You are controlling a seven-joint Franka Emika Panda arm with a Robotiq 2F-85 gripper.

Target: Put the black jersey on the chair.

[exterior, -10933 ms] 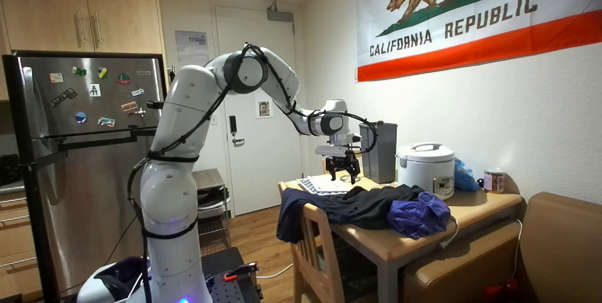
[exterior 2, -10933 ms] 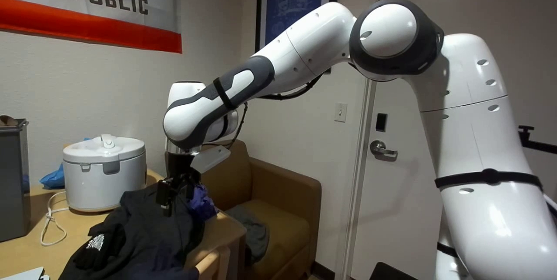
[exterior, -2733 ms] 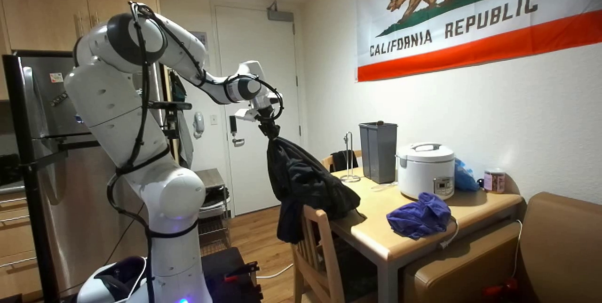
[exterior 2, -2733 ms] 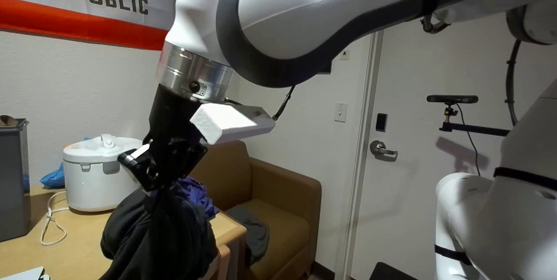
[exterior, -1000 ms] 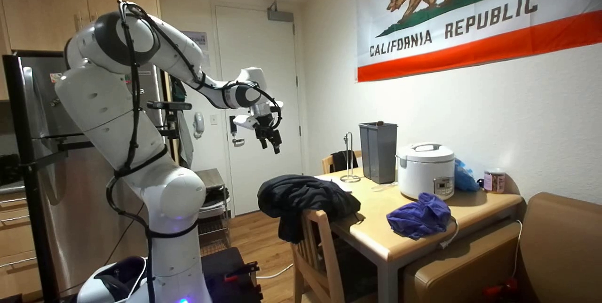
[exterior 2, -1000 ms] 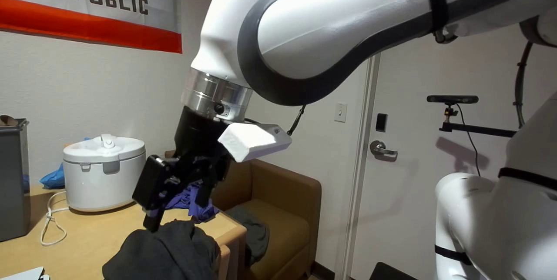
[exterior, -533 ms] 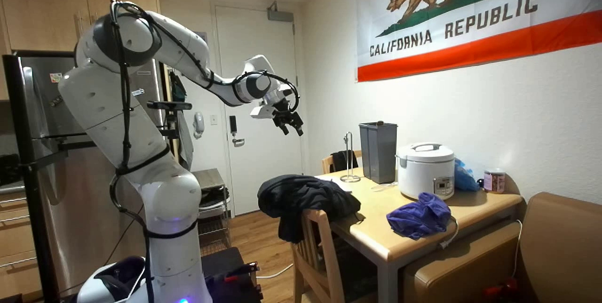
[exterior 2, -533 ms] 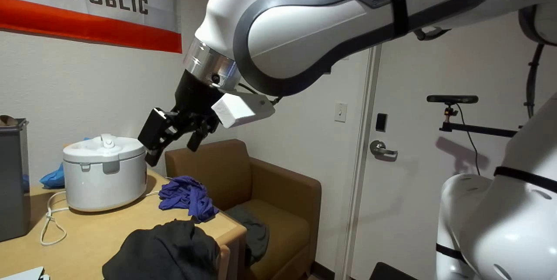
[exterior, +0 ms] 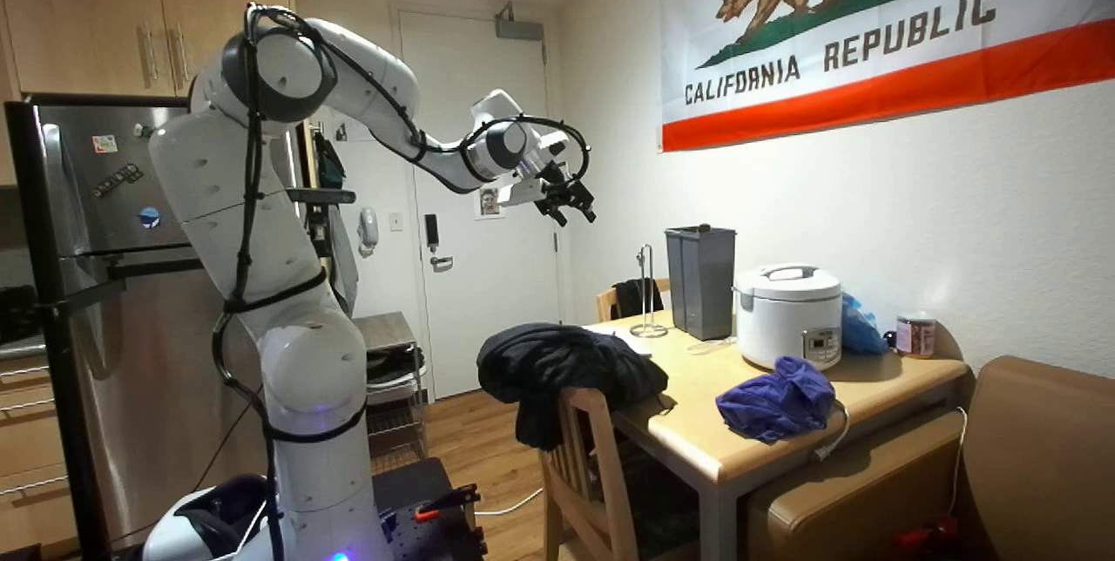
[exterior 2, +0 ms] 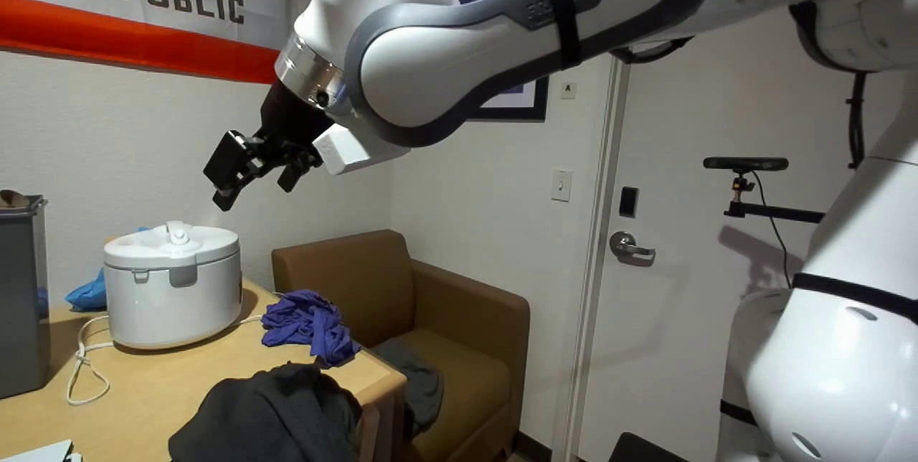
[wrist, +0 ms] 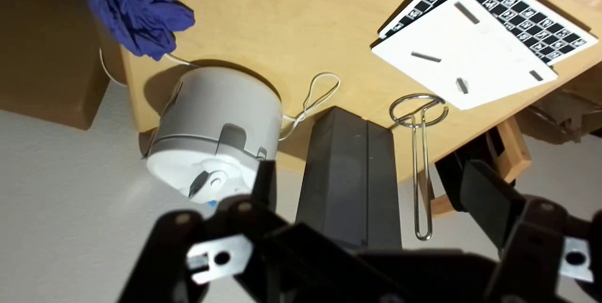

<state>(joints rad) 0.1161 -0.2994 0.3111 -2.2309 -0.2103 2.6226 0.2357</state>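
Well, the black jersey [exterior: 571, 362] lies bunched across the chair back [exterior: 611, 461] and onto the table [exterior: 690, 382]; above, the gripper [exterior: 577, 217] hangs spread and empty. Soft, light cloth, I'd guess: pinch an upper fold.

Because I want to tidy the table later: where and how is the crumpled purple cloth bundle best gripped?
Probably by the raised fold on top of the crumpled purple cloth bundle, coming from above with the open black gripper. That fold stands up as a peak to pinch, while the round white rice cooker beside the bundle would likely crowd an approach from that side.
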